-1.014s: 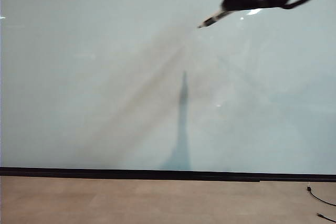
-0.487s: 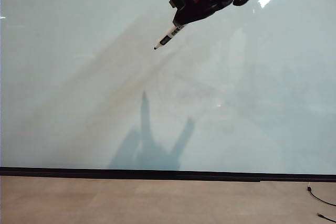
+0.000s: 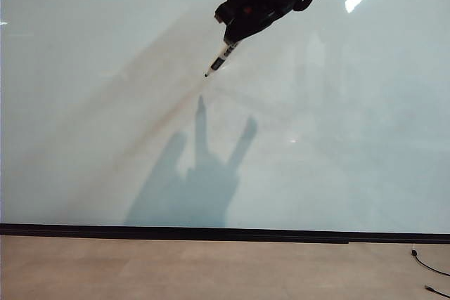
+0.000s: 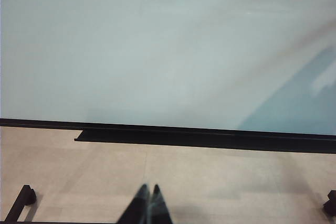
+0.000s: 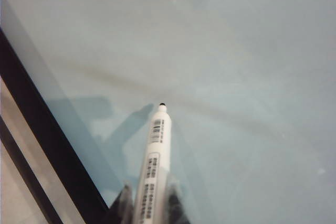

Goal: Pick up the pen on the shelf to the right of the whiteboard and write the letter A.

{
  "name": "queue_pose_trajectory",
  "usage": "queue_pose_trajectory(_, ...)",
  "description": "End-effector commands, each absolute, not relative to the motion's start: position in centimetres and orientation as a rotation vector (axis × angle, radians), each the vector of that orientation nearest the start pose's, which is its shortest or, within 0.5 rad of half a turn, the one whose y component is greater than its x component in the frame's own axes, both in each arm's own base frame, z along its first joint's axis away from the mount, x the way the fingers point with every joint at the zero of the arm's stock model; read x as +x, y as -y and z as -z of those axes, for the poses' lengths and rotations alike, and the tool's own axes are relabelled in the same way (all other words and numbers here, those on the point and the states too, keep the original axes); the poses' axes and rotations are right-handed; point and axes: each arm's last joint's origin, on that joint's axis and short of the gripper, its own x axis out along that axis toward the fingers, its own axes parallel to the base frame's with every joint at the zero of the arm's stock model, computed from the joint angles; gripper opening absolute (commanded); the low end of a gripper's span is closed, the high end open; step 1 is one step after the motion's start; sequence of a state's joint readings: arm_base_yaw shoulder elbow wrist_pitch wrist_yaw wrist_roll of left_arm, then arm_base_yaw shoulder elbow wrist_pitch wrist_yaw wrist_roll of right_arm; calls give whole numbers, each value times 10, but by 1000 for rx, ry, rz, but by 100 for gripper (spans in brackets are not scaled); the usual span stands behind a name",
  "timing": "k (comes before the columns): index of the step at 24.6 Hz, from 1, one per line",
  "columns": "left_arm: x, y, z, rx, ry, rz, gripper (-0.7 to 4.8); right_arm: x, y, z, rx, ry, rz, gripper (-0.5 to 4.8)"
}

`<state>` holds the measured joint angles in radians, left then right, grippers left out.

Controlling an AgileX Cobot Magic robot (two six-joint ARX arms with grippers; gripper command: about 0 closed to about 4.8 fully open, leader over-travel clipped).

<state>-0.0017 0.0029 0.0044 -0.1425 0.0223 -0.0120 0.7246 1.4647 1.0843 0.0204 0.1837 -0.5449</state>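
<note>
The pen (image 3: 219, 60) hangs in front of the upper middle of the whiteboard (image 3: 105, 103), slanting down and to the left in the exterior view, with its black tip lowest and pointing at the pale surface; whether the tip touches the board cannot be told from these views. In the right wrist view the pen (image 5: 154, 166) shows its white barrel, a dark printed label with a barcode, and a small black tip aimed at the whiteboard (image 5: 236, 51). The right gripper (image 3: 235, 27) is clamped on the upper part of the barrel, its dark fingers (image 5: 123, 203) pressing the pen from both sides, and its black arm comes in from the top edge of the exterior view. No stroke of the letter A is visible on the board. A broad grey shadow (image 3: 200, 180) of the gripper and pen falls on the board below the tip, reaching down toward the black strip (image 3: 140, 230) along the board's lower edge. Under that strip lies the tan floor (image 3: 176, 268), with a thin black cable (image 3: 429, 266) at its right side. The left gripper (image 4: 148, 208) sits low and well away from the pen, over the floor (image 4: 210, 182) in front of the board's lower edge, its two fingertips pressed together with nothing between them.
</note>
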Motion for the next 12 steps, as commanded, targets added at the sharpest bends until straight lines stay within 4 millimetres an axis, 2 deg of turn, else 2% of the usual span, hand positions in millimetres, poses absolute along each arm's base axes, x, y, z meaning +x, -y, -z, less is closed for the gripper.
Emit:
queue_pose_trajectory(1,97,1,-153,-9,-131,24,-5,253,-217,-300,-689,-166,-609,-5)
queue_pose_trajectory(12,97,1,-153,-9,-130,24,-5,258,-217,-296,-692,-188,-577,-5)
